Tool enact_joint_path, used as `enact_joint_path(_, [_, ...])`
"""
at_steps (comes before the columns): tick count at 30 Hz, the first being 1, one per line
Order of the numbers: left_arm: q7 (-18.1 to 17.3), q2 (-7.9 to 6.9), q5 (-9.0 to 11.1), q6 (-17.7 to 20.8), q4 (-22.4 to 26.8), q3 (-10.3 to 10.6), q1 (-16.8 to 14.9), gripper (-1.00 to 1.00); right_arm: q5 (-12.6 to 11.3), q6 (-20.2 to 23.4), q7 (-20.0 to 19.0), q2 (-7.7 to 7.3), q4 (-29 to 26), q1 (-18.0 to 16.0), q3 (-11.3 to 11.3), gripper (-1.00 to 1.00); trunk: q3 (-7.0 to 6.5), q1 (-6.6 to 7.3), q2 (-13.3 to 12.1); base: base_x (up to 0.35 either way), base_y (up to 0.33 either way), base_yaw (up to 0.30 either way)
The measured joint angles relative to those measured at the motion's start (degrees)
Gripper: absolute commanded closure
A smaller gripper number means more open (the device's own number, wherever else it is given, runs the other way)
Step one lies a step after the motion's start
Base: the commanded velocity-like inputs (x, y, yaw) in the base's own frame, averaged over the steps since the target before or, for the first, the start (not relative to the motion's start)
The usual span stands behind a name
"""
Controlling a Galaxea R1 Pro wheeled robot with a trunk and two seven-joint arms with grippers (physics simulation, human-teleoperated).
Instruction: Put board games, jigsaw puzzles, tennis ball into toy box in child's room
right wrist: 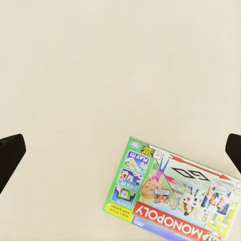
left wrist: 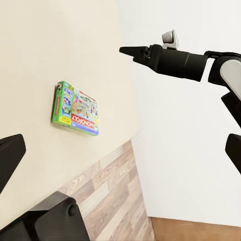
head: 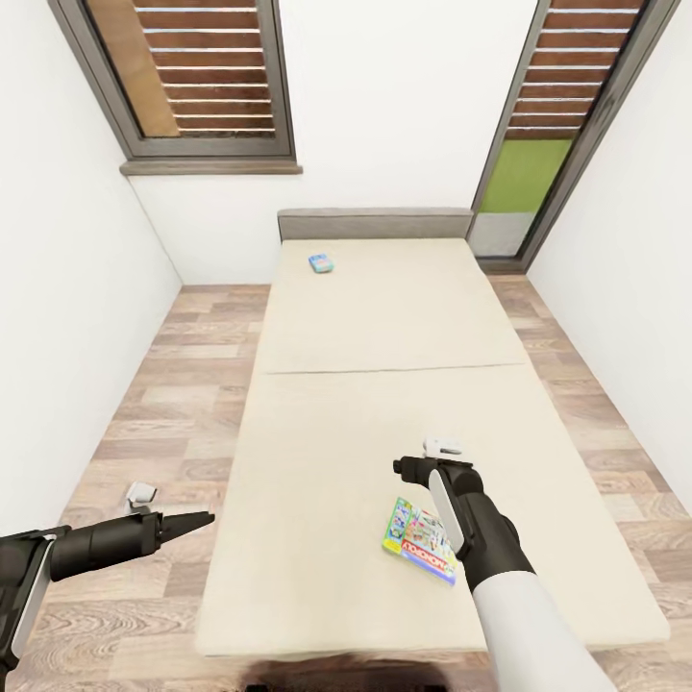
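Observation:
A green, yellow and red board game (head: 418, 538) lies flat near the front middle of the cream bed (head: 336, 432). My right gripper (head: 402, 466) hovers open over the mattress just beyond the box, which lies beside its wrist. In the right wrist view the same board game (right wrist: 175, 196) lies at the lower right, toward the right fingertip. A small blue board game (head: 321, 262) rests at the bed's far end near the headboard. My left gripper (head: 200, 520) is open over the floor left of the bed, holding nothing. The table, toy box, jigsaw puzzles and tennis ball are out of view.
A grey headboard (head: 375, 224) stands against the far white wall, with shuttered windows (head: 207, 77) on either side. Wood floor (head: 183, 384) runs along both sides of the bed, and white walls close in on the left and right.

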State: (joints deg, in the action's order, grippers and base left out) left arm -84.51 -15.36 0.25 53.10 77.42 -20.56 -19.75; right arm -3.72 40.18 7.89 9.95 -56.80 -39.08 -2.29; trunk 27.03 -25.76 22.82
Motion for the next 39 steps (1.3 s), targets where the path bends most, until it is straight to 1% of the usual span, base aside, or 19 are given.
enact_joint_path(20, [-0.3,0.00,0.0,-0.1,0.0,-0.1,0.0,-1.00,0.0,0.0,0.0,0.00,0.2,0.0,0.0,-1.00,1.85,0.00,0.0,0.000,0.000,0.000])
enact_joint_path(32, [-0.7,-0.29,0.1,-0.3,0.0,-0.5,0.0,-1.00,0.0,0.0,0.0,0.00,0.3,0.0,0.0,-1.00,2.96,0.00,0.0,0.000,0.000,0.000])
enact_joint_path(37, [-0.8,-0.51,0.2,-0.3,0.0,-1.8,0.0,-1.00,0.0,-0.1,0.1,0.00,0.3,0.0,0.0,-1.00,3.42,0.00,0.0,0.000,0.000,0.000])
enact_joint_path(39, [-0.8,-0.59,0.3,-0.3,0.0,-3.2,0.0,-1.00,0.0,-0.2,0.1,0.00,0.3,0.0,0.0,-1.00,3.60,0.00,0.0,0.000,0.000,0.000])
